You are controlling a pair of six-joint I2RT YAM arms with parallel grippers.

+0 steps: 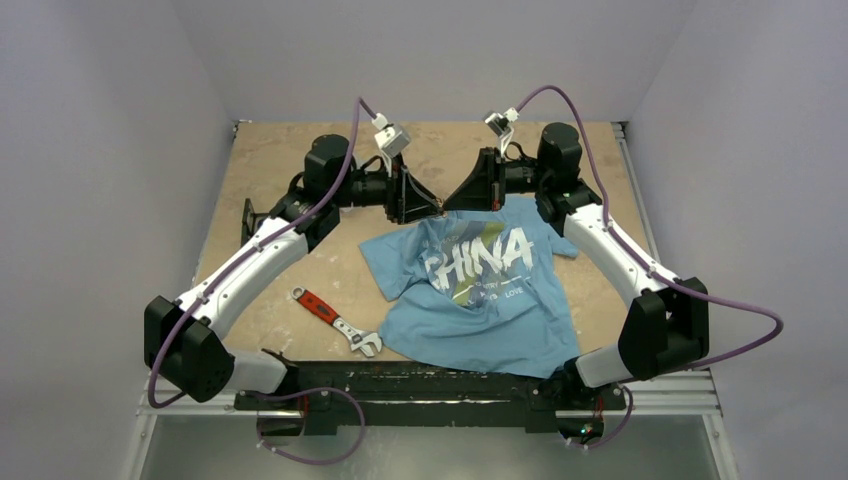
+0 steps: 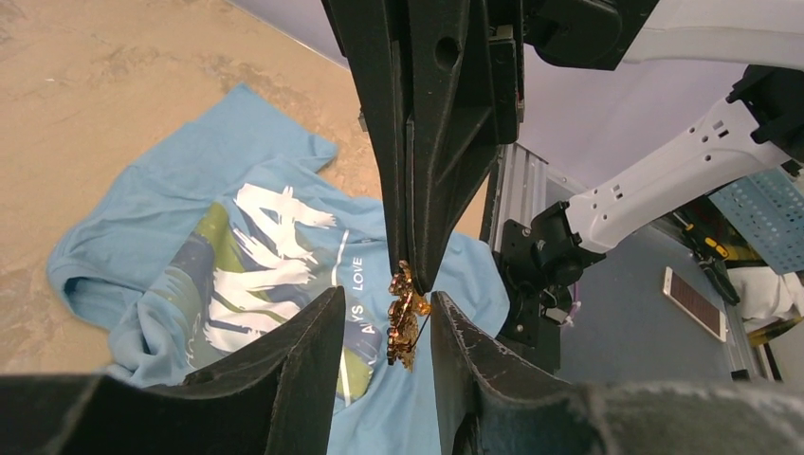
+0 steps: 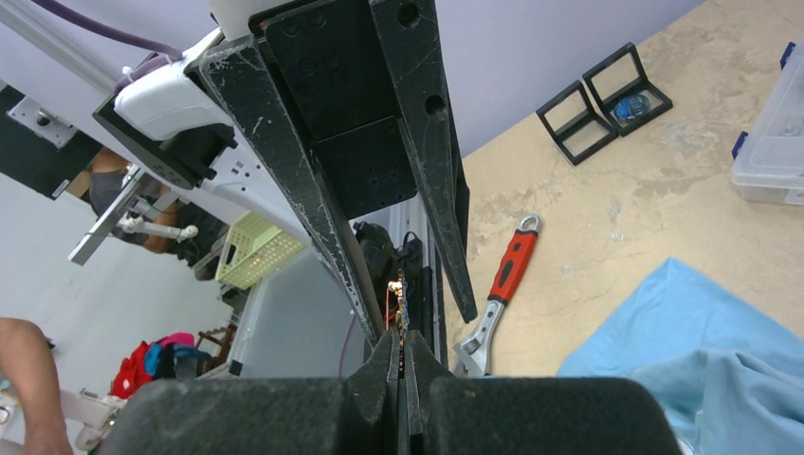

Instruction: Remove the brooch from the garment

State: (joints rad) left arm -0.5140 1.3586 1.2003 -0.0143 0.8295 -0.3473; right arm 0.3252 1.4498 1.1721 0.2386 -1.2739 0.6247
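The light blue T-shirt (image 1: 480, 295) with white "CHINA" lettering lies flat on the table; it also shows in the left wrist view (image 2: 142, 237) and the right wrist view (image 3: 706, 355). The gold brooch (image 2: 406, 320) hangs in the air above the shirt, free of the fabric. My right gripper (image 1: 456, 199) (image 3: 400, 343) is shut on its top edge; the brooch (image 3: 400, 301) shows edge-on there. My left gripper (image 1: 426, 206) (image 2: 387, 299) is open, tip to tip with the right one, its fingers on either side of the brooch without touching it.
A red-handled adjustable wrench (image 1: 335, 320) (image 3: 500, 289) lies on the table left of the shirt. Two small black frames (image 3: 599, 100) and a clear plastic box (image 3: 773, 142) stand further off on the board. Walls close in on both sides.
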